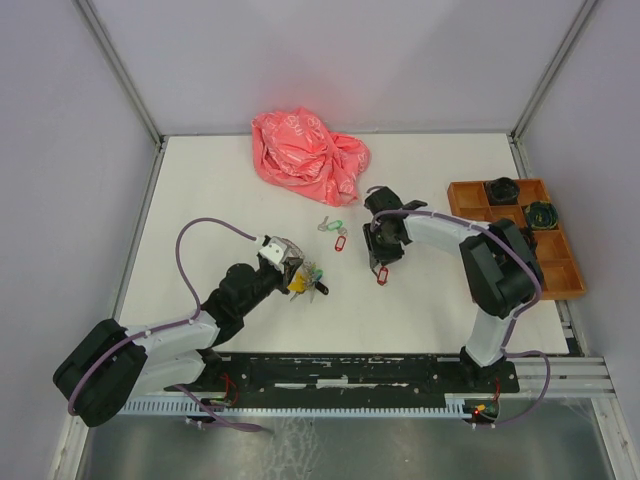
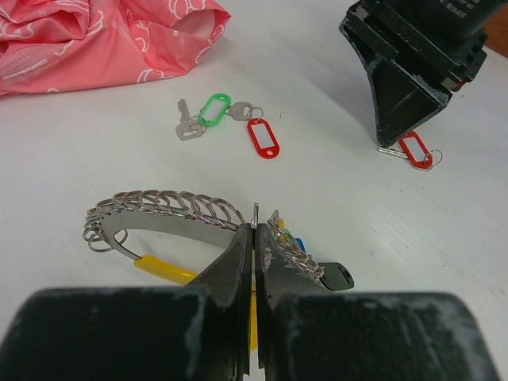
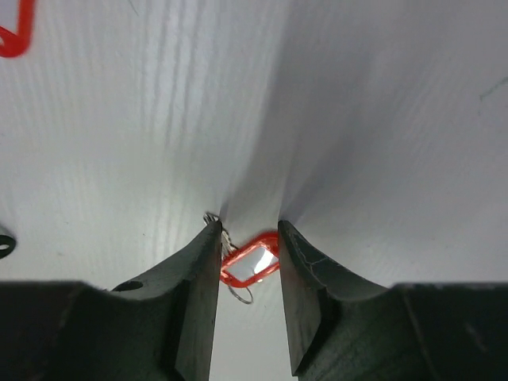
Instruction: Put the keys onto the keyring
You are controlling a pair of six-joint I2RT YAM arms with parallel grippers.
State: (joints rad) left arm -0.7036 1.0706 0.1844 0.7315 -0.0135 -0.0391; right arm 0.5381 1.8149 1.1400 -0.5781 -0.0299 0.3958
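while the left fingers (image 2: 252, 262) pinch the keyring (image 2: 159, 213) shut, the right fingers (image 3: 248, 238), part open, should close squarely on the red-tagged key (image 3: 250, 262) between them.

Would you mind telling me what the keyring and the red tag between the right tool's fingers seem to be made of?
The keyring looks like thin bright metal wire: silvery, glinting, with small rings strung along it. The red tag looks like glossy plastic with a pale window, probably a paper label, on a small metal ring.
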